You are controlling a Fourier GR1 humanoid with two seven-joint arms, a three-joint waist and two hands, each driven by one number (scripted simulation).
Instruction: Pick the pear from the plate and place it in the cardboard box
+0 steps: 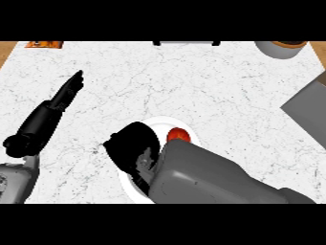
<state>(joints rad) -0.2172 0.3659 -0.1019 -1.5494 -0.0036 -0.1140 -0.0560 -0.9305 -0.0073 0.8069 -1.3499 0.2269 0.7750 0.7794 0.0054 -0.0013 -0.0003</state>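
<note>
The right hand (135,152) is positioned over the white plate (158,122), fingers curled downward just left of the pear (179,135), a red-orange fruit on the plate's far side. Whether the fingers contact the pear cannot be determined; no grasp is visible. The left hand (68,92) lies extended at left, fingers straight, holding nothing, clear of the working area. The cardboard box (320,112) sits at the right edge, within the right arm's reach.

No text, label, brand, number or sign can be read anywhere here, on the tabletop (193,86) or on anything standing on it.
</note>
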